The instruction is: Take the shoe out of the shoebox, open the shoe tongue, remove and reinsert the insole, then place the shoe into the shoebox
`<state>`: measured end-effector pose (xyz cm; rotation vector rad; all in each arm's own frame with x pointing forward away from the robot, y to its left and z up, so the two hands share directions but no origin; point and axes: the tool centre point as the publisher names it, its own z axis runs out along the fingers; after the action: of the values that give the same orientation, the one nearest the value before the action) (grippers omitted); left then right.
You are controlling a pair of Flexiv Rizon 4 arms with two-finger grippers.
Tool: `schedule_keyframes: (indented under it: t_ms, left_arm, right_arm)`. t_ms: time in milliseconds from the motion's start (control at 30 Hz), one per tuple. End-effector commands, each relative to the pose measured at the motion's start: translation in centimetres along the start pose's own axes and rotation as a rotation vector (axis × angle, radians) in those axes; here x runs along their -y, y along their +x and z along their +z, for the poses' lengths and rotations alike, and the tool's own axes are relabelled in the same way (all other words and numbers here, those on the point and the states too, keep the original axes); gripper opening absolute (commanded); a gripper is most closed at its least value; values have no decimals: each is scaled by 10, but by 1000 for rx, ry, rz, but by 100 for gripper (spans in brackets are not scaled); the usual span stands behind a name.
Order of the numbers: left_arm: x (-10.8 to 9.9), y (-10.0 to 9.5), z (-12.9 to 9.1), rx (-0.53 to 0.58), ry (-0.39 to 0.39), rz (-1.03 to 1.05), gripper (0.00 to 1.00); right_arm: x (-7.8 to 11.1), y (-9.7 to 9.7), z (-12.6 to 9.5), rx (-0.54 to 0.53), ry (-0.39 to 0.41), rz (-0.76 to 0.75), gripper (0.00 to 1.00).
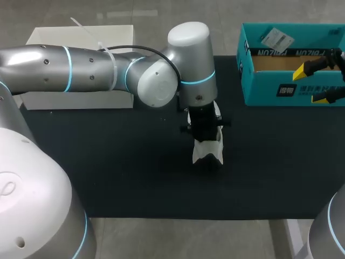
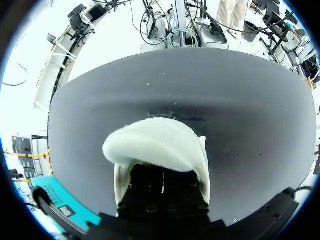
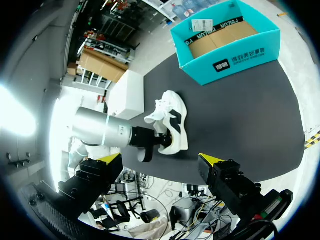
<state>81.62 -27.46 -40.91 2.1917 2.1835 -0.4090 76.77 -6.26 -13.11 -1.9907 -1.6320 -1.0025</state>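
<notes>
Head view: white shoe (image 1: 207, 152) on the dark counter (image 1: 108, 162), right beneath the left gripper (image 1: 205, 129), black body of that gripper down on the upper and covering most of it. Open or closed there, cannot tell. Teal shoebox (image 1: 259, 89) at the far right of the counter, lid off. Right gripper (image 1: 314, 83) over the front wall of the box, yellow fingers (image 1: 304, 70) spread wide, holding nothing, well apart from the shoe. White box (image 1: 81, 38) at the far left, behind the left arm (image 1: 81, 73). Left wrist view: a white padded part of the shoe (image 2: 155, 145) arching just ahead of and over the left gripper (image 2: 162, 185), touching it, yellow tips hidden; corner of the shoebox (image 2: 62, 207) off to one side. Right wrist view: right gripper (image 3: 160, 159) with fingers (image 3: 111, 158) wide open and empty; shoe (image 3: 172, 122) ahead of them, apart, on the counter (image 3: 250, 110), with the left gripper (image 3: 150, 142) against its near end; shoebox (image 3: 250, 52) farther ahead, beyond the shoe.
</notes>
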Motion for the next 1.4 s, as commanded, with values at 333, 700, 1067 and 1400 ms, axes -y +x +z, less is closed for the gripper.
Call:
schedule_keyframes:
  t_ms: [333, 700, 1067, 1400]
  left_arm:
    - [-25, -10, -57, -1, -167, 38, 0]
    - [-50, -10, -56, -52, -361, 71, 0]
    - [-60, -8, -50, -68, -412, 39, 0]
    - [-71, -10, -55, -69, -421, 16, 16]
  right_arm:
    - [0, 0, 1, 2, 0, 1, 100]
    - [0, 0, 1, 2, 0, 1, 100]
    - [0, 0, 1, 2, 0, 1, 100]
    - [0, 0, 1, 2, 0, 1, 100]
